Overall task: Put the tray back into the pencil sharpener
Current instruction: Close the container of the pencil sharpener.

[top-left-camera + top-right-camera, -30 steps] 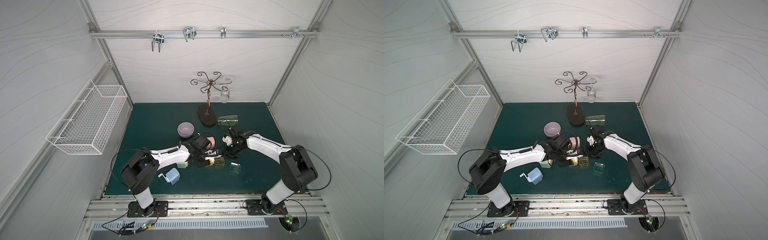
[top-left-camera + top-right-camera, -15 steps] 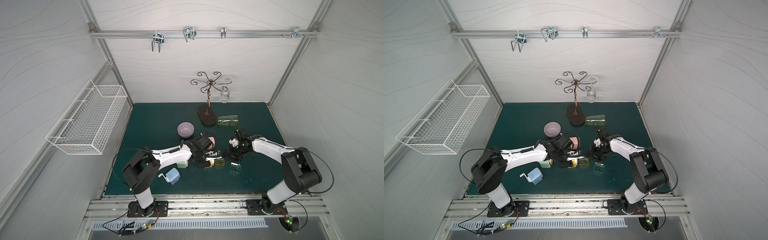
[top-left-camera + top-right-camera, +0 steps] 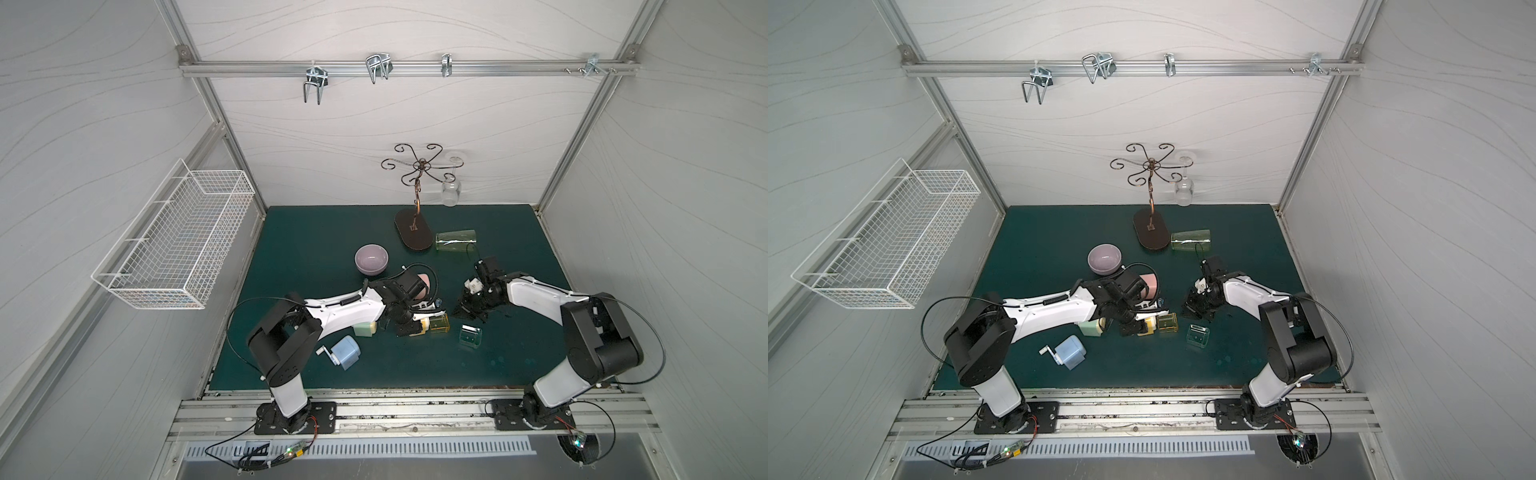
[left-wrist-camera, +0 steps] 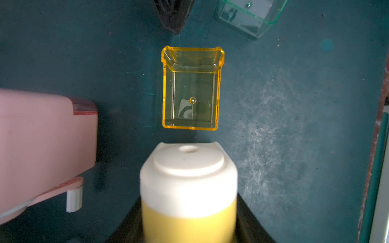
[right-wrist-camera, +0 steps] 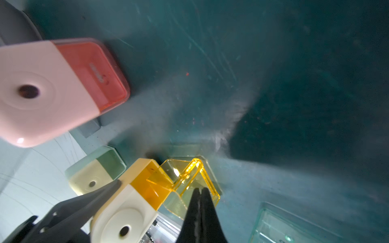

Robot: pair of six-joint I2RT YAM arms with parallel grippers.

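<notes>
Green mat (image 3: 316, 249), left to right: left gripper (image 3: 412, 325) is clamped on the yellow pencil sharpener (image 4: 188, 178). The yellow tray (image 4: 190, 88) lies on the mat just ahead of its tips, in line with the sharpener's end but not seated; can't tell if they touch. Right gripper (image 5: 200, 190) has brought its jaws together in the last second and holds nothing, tips near the tray's flared lip. Looks like a switch from carrying to nudging, so the push-in remains.
</notes>
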